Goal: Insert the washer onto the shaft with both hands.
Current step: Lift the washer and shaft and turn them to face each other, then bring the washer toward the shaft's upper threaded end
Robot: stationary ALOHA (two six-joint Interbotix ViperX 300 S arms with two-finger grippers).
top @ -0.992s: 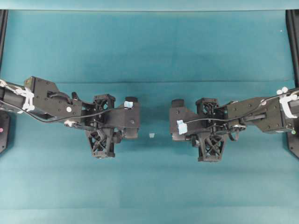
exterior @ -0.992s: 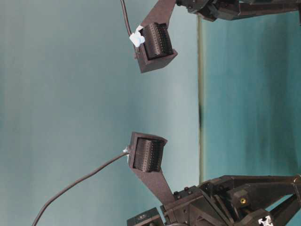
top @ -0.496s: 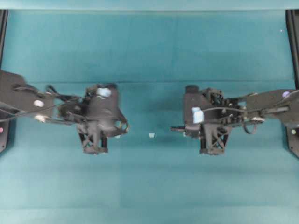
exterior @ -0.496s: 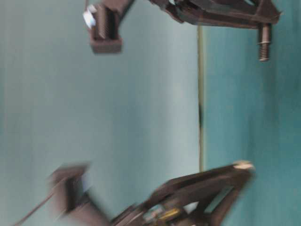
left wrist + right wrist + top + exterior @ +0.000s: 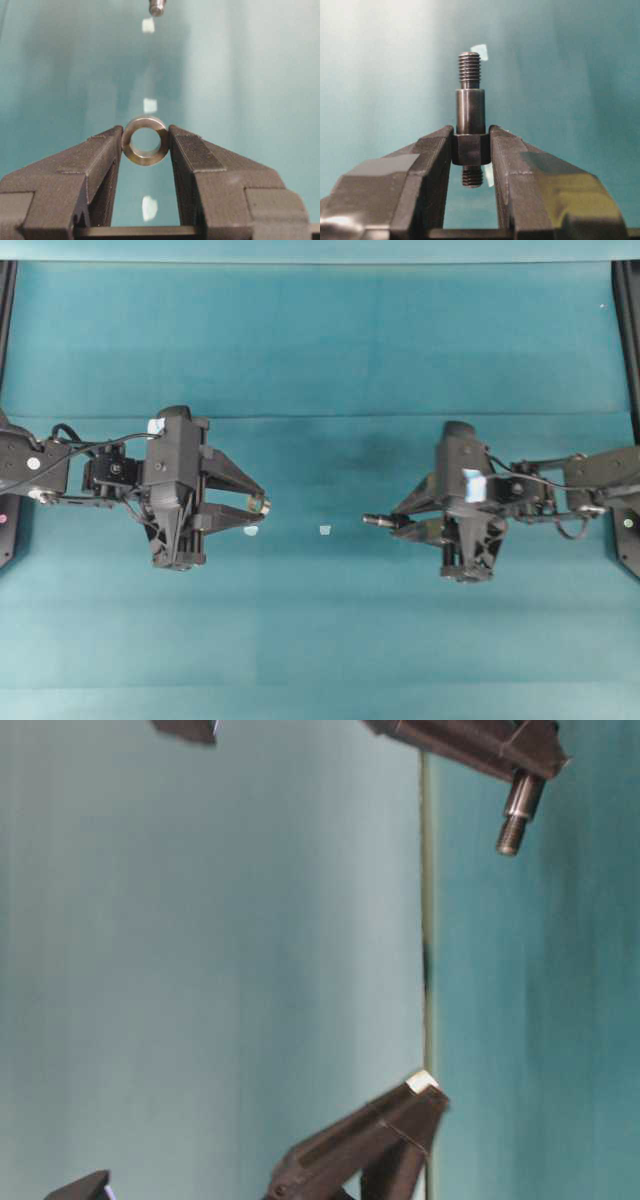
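The left black robot gripper with pointed triangular fingers (image 5: 145, 145) is pinching the small silvery metal ring-shaped washer (image 5: 145, 140) between its fingertips, the centre hole facing the wrist camera. The right black gripper (image 5: 470, 150) is clamping the dark grey stepped metal shaft (image 5: 470, 115) by its thick collar, the threaded tip pointing away from the fingers. In the overhead view, the two grippers are facing each other well apart over the teal table (image 5: 320, 360), with a small pale tape scrap (image 5: 324, 530) lying between them.
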